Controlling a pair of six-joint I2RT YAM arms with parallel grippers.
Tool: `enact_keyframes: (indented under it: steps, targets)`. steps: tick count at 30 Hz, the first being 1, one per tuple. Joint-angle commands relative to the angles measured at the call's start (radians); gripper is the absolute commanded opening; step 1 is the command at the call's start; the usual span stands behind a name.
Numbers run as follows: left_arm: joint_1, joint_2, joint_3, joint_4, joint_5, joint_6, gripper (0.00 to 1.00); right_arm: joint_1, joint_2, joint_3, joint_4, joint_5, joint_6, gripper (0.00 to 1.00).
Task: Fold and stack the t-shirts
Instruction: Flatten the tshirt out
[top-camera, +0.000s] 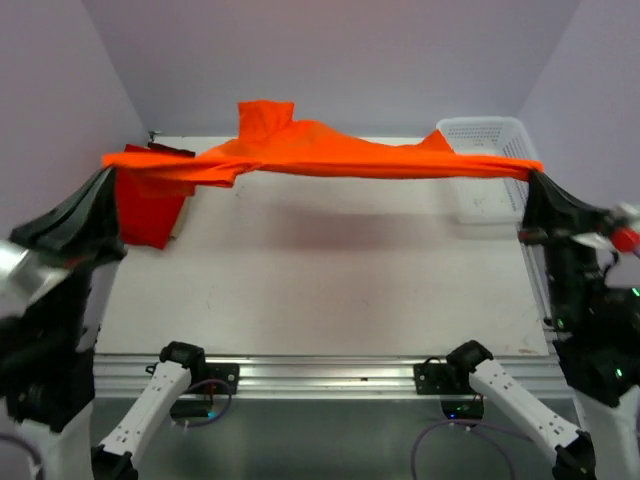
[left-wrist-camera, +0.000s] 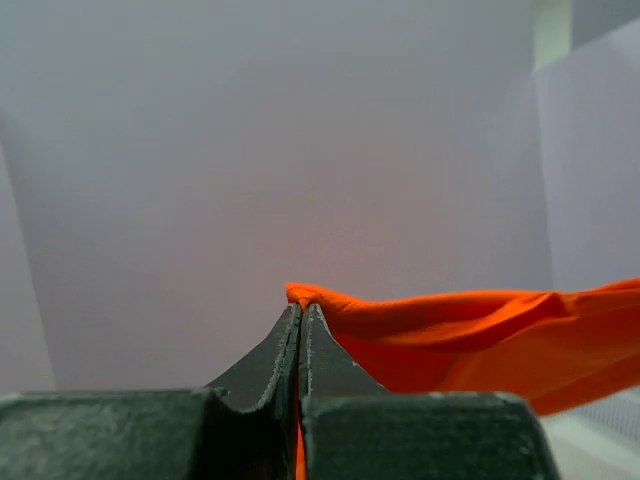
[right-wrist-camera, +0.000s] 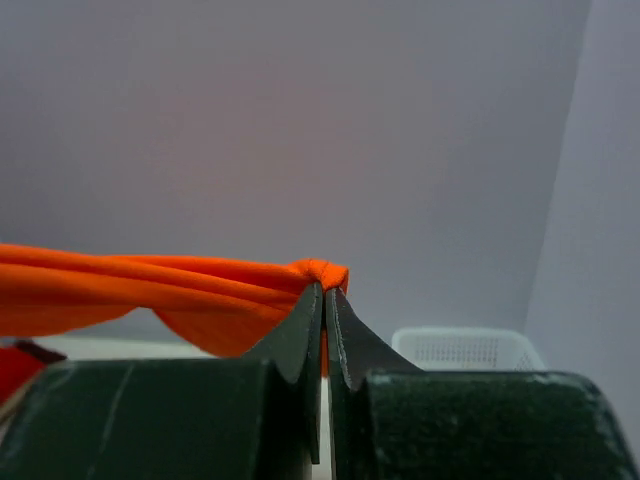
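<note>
The bright orange t-shirt (top-camera: 330, 155) hangs stretched in the air across the back of the table, held by both arms. My left gripper (top-camera: 108, 166) is shut on its left end, and my right gripper (top-camera: 532, 170) is shut on its right end. In the left wrist view the orange cloth (left-wrist-camera: 480, 335) runs off to the right from the shut gripper (left-wrist-camera: 301, 306). In the right wrist view the cloth (right-wrist-camera: 150, 285) runs left from the shut gripper (right-wrist-camera: 325, 290). The deeper red t-shirt (top-camera: 150, 205) lies folded at the table's back left, partly hidden behind the orange one.
A white mesh basket (top-camera: 490, 205) stands at the back right of the table (top-camera: 320, 290), also seen in the right wrist view (right-wrist-camera: 465, 348). Grey walls enclose the back and both sides.
</note>
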Motion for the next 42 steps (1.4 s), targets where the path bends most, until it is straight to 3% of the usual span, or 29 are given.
enact_keyframes:
  steps: [1,6,9,12,16,20,23,25,30,36,42]
  targets:
    - [0.021,-0.099,0.03,-0.058,0.086,-0.034,0.0,-0.012,-0.151,-0.079,0.007,-0.005,-0.013,0.0]
    - [0.062,-0.151,0.067,-0.11,0.12,-0.088,0.0,-0.139,-0.213,-0.059,-0.086,-0.067,0.089,0.0]
    - [0.062,-0.093,0.054,-0.117,0.042,-0.102,0.0,-0.234,-0.055,0.073,-0.237,-0.049,0.186,0.0]
    - [0.062,-0.004,0.006,-0.098,-0.015,-0.097,0.0,-0.233,0.129,0.159,-0.349,0.017,0.252,0.0]
    - [0.062,0.177,-0.103,-0.077,-0.092,-0.102,0.0,-0.231,0.319,0.142,-0.373,0.059,0.329,0.0]
    - [0.062,0.327,-0.319,0.043,-0.161,-0.096,0.0,-0.231,0.488,0.07,-0.308,0.087,0.372,0.0]
    - [0.07,0.49,-0.397,0.132,-0.194,-0.099,0.0,-0.231,0.656,0.039,-0.253,0.099,0.384,0.0]
    - [0.096,0.641,-0.355,0.102,-0.147,-0.12,0.0,-0.233,0.793,0.035,-0.208,0.097,0.387,0.0]
    - [0.127,0.87,-0.275,0.147,-0.224,-0.119,0.0,-0.231,1.005,0.087,-0.074,0.097,0.392,0.0]
    - [0.127,1.041,-0.206,0.227,-0.22,-0.129,0.0,-0.233,1.151,0.179,-0.004,0.117,0.367,0.0]
    - [0.127,1.102,-0.108,0.235,-0.184,-0.145,0.0,-0.237,1.276,0.314,0.007,0.157,0.314,0.0]
